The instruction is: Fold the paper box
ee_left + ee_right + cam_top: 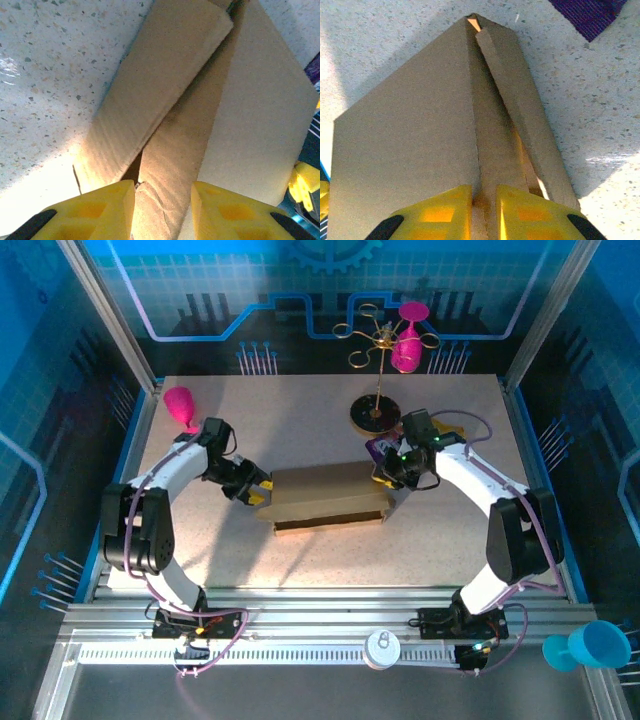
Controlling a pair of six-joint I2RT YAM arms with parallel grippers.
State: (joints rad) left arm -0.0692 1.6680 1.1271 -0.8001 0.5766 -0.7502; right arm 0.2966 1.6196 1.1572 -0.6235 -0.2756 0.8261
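The paper box [328,498] is a shallow brown cardboard carton lying across the middle of the table, between the two arms. My left gripper [262,492] is at its left end. There, in the left wrist view, a creased cardboard strip [170,165] runs between the yellow fingers [107,210] and almost fills the gap. My right gripper [388,480] is at the box's right end. In the right wrist view its yellow fingers [445,212] are pinched close on a thin cardboard edge [487,150], next to a wide flat panel [405,145].
A purple packet [380,450] lies just behind the right gripper, and its corner [587,15] shows in the right wrist view. A gold stand [376,412] carrying a pink glass [408,340] is at the back. Another pink glass [181,405] lies at the back left. A blue cup [590,645] sits off the table, front right.
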